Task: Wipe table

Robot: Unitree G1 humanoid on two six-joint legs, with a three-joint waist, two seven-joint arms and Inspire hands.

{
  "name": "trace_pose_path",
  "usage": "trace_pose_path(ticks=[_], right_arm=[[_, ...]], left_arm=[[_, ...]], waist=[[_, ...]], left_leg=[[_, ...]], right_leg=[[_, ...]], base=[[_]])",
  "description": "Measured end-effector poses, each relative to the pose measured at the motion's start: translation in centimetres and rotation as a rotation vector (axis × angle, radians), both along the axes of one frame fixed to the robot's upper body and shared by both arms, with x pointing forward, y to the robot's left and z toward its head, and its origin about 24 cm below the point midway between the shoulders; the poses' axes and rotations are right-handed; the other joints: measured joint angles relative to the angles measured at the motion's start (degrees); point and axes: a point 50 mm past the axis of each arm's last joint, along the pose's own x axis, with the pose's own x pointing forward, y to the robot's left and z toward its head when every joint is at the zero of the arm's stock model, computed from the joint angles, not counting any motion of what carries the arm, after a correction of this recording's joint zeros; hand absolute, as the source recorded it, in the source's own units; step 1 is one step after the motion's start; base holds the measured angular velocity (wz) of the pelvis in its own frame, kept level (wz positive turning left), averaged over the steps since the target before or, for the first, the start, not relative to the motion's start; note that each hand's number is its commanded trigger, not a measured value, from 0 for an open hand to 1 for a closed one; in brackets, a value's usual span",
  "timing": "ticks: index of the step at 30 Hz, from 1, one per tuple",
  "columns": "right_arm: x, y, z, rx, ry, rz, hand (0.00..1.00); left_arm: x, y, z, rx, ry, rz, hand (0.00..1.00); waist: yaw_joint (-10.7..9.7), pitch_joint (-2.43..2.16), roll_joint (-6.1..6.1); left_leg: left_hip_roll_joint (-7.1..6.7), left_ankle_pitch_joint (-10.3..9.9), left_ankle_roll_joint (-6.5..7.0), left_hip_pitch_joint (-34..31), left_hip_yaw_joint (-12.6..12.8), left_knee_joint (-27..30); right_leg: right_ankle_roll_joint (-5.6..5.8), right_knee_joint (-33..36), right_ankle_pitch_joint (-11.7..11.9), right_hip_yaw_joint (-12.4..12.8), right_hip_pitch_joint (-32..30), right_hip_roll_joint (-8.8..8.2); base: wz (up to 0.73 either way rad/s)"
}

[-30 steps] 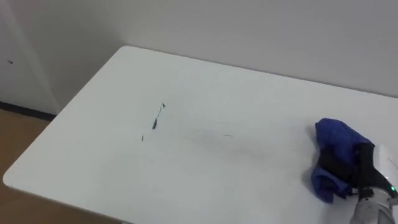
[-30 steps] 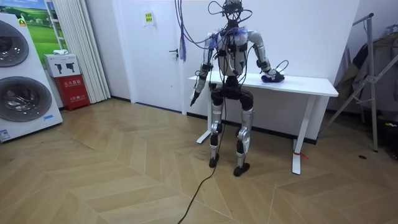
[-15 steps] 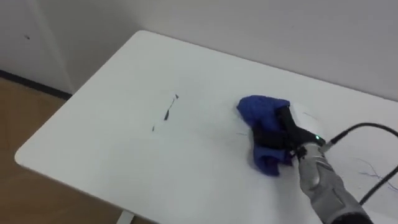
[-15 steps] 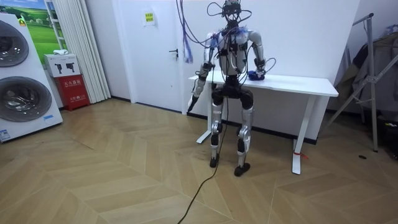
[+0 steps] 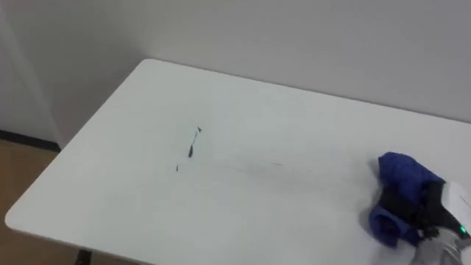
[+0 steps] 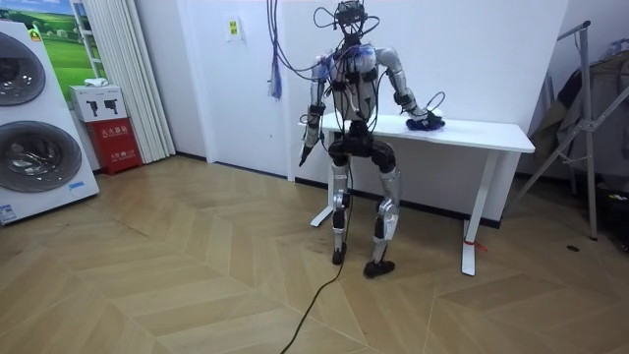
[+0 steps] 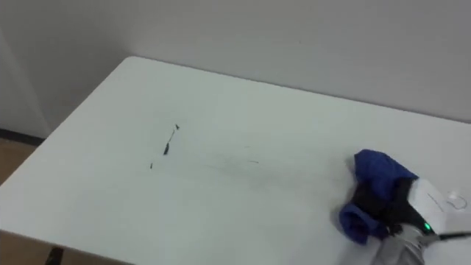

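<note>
A crumpled blue cloth (image 5: 399, 193) lies on the white table (image 5: 280, 110) near its right front part. My right hand (image 5: 421, 209) rests on the cloth, its dark fingers curled over the bunched fabric. In the right eye view the cloth (image 7: 374, 175) and the right hand (image 7: 391, 206) show the same grip. A few thin dark marks (image 5: 190, 149) streak the tabletop left of centre, well apart from the cloth. In the room view I stand at the table's (image 6: 491, 131) front, towards its left end, right arm stretched onto the cloth (image 6: 426, 123), left hand (image 6: 305, 153) hanging at my side with relaxed fingers.
A pale wall runs along the table's far edge. The table's left edge drops to wooden floor (image 5: 18, 158). In the room view a washing machine (image 6: 34, 118) and a red box (image 6: 120, 143) stand far to the left, and a metal stand (image 6: 590, 118) to the right.
Half a second ago my right hand held the cloth near the table's middle; it has swept back right with the cloth. The dark marks remain. The eye view shifted.
</note>
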Motion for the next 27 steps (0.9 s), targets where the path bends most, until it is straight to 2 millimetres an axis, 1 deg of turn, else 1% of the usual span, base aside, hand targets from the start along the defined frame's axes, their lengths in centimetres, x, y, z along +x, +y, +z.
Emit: trace_pose_path(ticks=[1, 2, 3, 4, 5, 6, 7, 8, 9, 10, 11, 12, 13, 14, 15, 16, 17, 18, 19, 20, 21, 22, 23, 24, 25, 26, 27], right_arm=[[1.4, 1.6, 0.7, 0.006, -0.018, 0.058, 1.0], [3.7, 4.7, 2.1, 0.009, -0.061, 0.184, 1.0], [5.0, 6.6, 3.2, 0.008, -0.099, 0.287, 1.0], [5.4, 7.1, 3.6, 0.008, -0.115, 0.32, 1.0], [5.7, 7.4, 4.1, 0.014, -0.13, 0.339, 1.0], [5.7, 7.1, 3.9, 0.015, -0.123, 0.328, 1.0], [5.4, 6.9, 3.7, 0.018, -0.117, 0.317, 1.0], [4.9, 6.5, 3.2, 0.023, -0.105, 0.302, 1.0], [4.7, 6.3, 3.0, 0.027, -0.101, 0.299, 1.0], [4.0, 5.7, 2.5, 0.041, -0.093, 0.281, 1.0], [3.3, 5.1, 1.9, 0.05, -0.084, 0.269, 1.0], [2.1, 4.1, 1.2, 0.04, -0.073, 0.253, 1.0], [1.7, 3.5, 1.2, 0.034, -0.08, 0.24, 1.0], [0.7, 2.1, 0.9, 0.021, -0.074, 0.208, 1.0], [0.4, 1.6, 0.8, 0.021, -0.068, 0.191, 1.0], [0.4, 1.5, 0.8, 0.022, -0.062, 0.186, 1.0], [0.7, 1.5, 1.1, 0.026, -0.057, 0.196, 1.0], [1.3, 1.9, 1.5, 0.037, -0.054, 0.225, 1.0], [1.7, 2.3, 1.7, 0.043, -0.048, 0.243, 1.0], [2.6, 3.1, 2.3, 0.042, -0.04, 0.277, 1.0], [3.6, 3.8, 3.3, 0.022, -0.045, 0.314, 1.0], [4.0, 4.2, 3.8, 0.004, -0.05, 0.338, 1.0], [4.6, 5.1, 4.5, -0.023, -0.067, 0.378, 1.0], [4.7, 5.9, 4.8, -0.045, -0.077, 0.416, 1.0], [4.6, 6.1, 4.8, -0.046, -0.078, 0.422, 1.0], [4.5, 6.1, 4.7, -0.039, -0.087, 0.429, 1.0], [4.2, 6.1, 4.6, -0.023, -0.104, 0.427, 1.0]], left_arm=[[0.3, 0.0, -0.1, -0.002, 0.001, -0.001, 0.0], [0.7, -0.1, -0.1, -0.009, -0.003, -0.006, 0.0], [1.6, -0.3, -0.1, -0.028, -0.022, -0.009, 0.0], [2.0, -0.4, -0.1, -0.036, -0.03, -0.013, 0.0], [2.5, -0.3, 0.0, -0.044, -0.038, -0.027, 0.0], [2.5, 0.0, 0.2, -0.047, -0.042, -0.025, 0.0], [2.3, 0.2, 0.2, -0.051, -0.04, -0.017, 0.0], [1.8, 0.6, 0.2, -0.062, -0.034, 0.017, 0.0], [1.4, 0.9, 0.2, -0.059, -0.031, 0.033, 0.0], [0.9, 1.6, 0.4, -0.046, -0.026, 0.056, 0.0], [0.1, 1.8, 0.4, -0.045, -0.02, 0.084, 0.0], [-0.9, 1.4, 0.2, -0.057, -0.004, 0.102, 0.0], [-1.1, 1.0, 0.0, -0.069, 0.001, 0.102, 0.0], [-1.4, 0.0, -0.5, -0.099, 0.008, 0.109, 0.0], [-1.9, -0.9, -0.8, -0.122, 0.019, 0.116, 0.0], [-2.1, -1.2, -1.0, -0.129, 0.024, 0.12, 0.0], [-2.2, -1.4, -1.1, -0.135, 0.026, 0.124, 0.0], [-2.1, -1.6, -1.1, -0.14, 0.026, 0.125, 0.0], [-2.1, -1.7, -1.2, -0.143, 0.029, 0.121, 0.0], [-2.2, -1.8, -1.2, -0.145, 0.036, 0.111, 0.0], [-2.1, -2.0, -1.3, -0.146, 0.041, 0.102, 0.0], [-2.1, -2.0, -1.3, -0.146, 0.039, 0.1, 0.0], [-2.0, -1.8, -1.1, -0.14, 0.031, 0.105, 0.0], [-2.2, -1.7, -0.9, -0.134, 0.029, 0.125, 0.0], [-2.4, -1.7, -0.9, -0.133, 0.03, 0.13, 0.0], [-2.7, -1.8, -0.9, -0.141, 0.028, 0.151, 0.0], [-2.8, -1.8, -0.9, -0.145, 0.03, 0.179, 0.0]], waist=[[1.3, 0.0, -0.02], [2.9, 0.36, -0.12], [4.0, 0.65, -0.01], [4.2, 0.69, 0.03], [4.0, 0.63, -0.05], [3.5, 0.54, -0.33], [3.2, 0.57, -0.44], [2.3, 0.58, -0.69], [1.7, 0.65, -1.16], [0.4, 0.93, -1.61], [-1.3, 1.0, -1.79], [-3.0, 0.25, -0.57], [-3.6, 0.15, -0.37], [-4.4, -0.02, 0.29], [-4.4, 0.03, 0.51], [-4.4, 0.16, 0.34], [-4.3, 0.08, 0.82], [-3.7, 0.66, 1.16], [-2.8, 0.87, 1.27], [-0.7, 1.03, 1.37], [1.1, 1.14, 1.8], [1.6, 1.12, 2.05], [2.2, 1.66, 2.29], [2.3, 1.36, 1.78], [1.9, 1.44, 2.0], [1.6, 1.29, 2.04], [0.6, 0.89, 2.01]], left_leg=[[0.69, -0.2, -0.39, -1.2, -0.1, 0.9], [1.67, -0.3, -1.08, -3.3, -1.7, 2.5], [2.59, -0.1, -1.93, -5.8, -3.9, 3.7], [2.85, 0.2, -2.42, -7.2, -5.2, 4.1], [3.35, 1.0, -3.25, -9.7, -8.3, 4.6], [3.92, 1.9, -4.39, -11.2, -11.0, 4.6], [4.22, 2.3, -4.96, -11.4, -12.0, 4.6], [4.7, 3.1, -6.36, -11.3, -13.9, 4.1], [4.81, 3.6, -7.23, -10.9, -14.6, 3.5], [5.67, 4.2, -9.02, -10.6, -15.9, 3.4], [6.96, 4.6, -11.24, -10.3, -16.3, 3.9], [10.01, 5.9, -13.07, -10.1, -16.1, 3.8], [11.05, 6.8, -12.9, -9.9, -15.6, 3.5], [11.37, 7.7, -11.81, -9.4, -13.0, 3.5], [11.1, 7.8, -11.65, -8.3, -9.6, 3.6], [10.96, 7.8, -11.45, -7.9, -8.2, 3.8], [10.71, 7.7, -9.32, -7.5, -6.6, 4.4], [9.72, 6.9, -7.58, -7.6, -6.7, 6.3], [8.66, 6.1, -6.49, -7.6, -6.7, 7.2], [5.09, 4.0, -4.77, -7.6, -7.4, 7.9], [1.23, 2.7, -3.68, -8.2, -7.5, 6.7], [-0.48, 2.6, -3.01, -8.4, -7.5, 5.1], [-2.47, 3.0, -1.63, -8.0, -8.1, 2.6], [-2.72, 3.7, -1.78, -7.2, -7.9, 1.0], [-2.76, 4.0, -1.81, -7.0, -7.8, 0.3], [-2.86, 4.4, -1.9, -6.2, -7.5, -1.2], [-3.0, 4.9, -1.91, -6.0, -7.6, -2.6]], right_leg=[[0.12, 0.4, -0.3, 0.1, -0.4, -0.91], [0.27, -0.8, -0.3, 1.2, -0.6, -2.44], [0.36, -2.9, -0.3, 2.7, -0.4, -3.3], [0.51, -4.1, -0.2, 2.9, -0.1, -3.68], [1.28, -6.4, 0.3, 2.9, 0.5, -4.23], [1.74, -8.8, 1.2, 3.2, 0.6, -4.31], [2.12, -10.4, 1.8, 2.8, 1.0, -4.32], [2.27, -13.7, 3.1, 2.3, 1.7, -4.12], [2.33, -15.0, 3.8, 1.9, 1.9, -3.92], [2.35, -16.8, 4.9, 0.6, 2.2, -2.83], [5.0, -16.0, 5.8, -1.3, 2.1, -1.56], [5.6, -14.0, 2.7, -2.7, 3.0, 0.72], [4.78, -13.1, 1.4, -3.6, 3.0, 1.42], [3.41, -12.0, -0.4, -4.1, 3.1, 2.45], [1.78, -11.5, -1.3, -4.0, 2.8, 3.37], [1.06, -11.5, -1.6, -3.9, 2.6, 3.82], [-1.01, -11.5, -2.0, -3.2, 2.1, 4.93], [-3.67, -11.5, -2.6, -1.3, 1.6, 5.83], [-4.58, -11.5, -2.6, -0.2, 1.1, 6.07], [-5.15, -11.5, -2.3, 1.8, 0.0, 6.2], [-5.78, -11.4, -1.9, 3.4, -1.4, 6.78], [-5.93, -11.5, -1.8, 4.1, -1.9, 7.23], [-6.0, -11.6, -1.8, 5.5, -3.4, 7.9], [-6.34, -12.2, -1.7, 6.3, -3.9, 8.38], [-6.64, -12.9, -1.6, 6.5, -3.7, 9.02], [-7.56, -13.9, -1.4, 7.7, -3.6, 9.73], [-8.21, -15.2, -1.1, 8.1, -3.3, 10.14]], base=[[-0.88], [-0.4], [0.0], [0.73], [1.15], [1.17], [1.01], [0.7], [0.85], [0.8], [0.92], [0.72], [0.61], [0.31], [0.09], [-0.22], [-0.37], [-0.46], [-0.79], [-1.09], [-1.07], [-0.86], [-0.59], [-0.43], [-0.23], [-0.03], [0.05]])
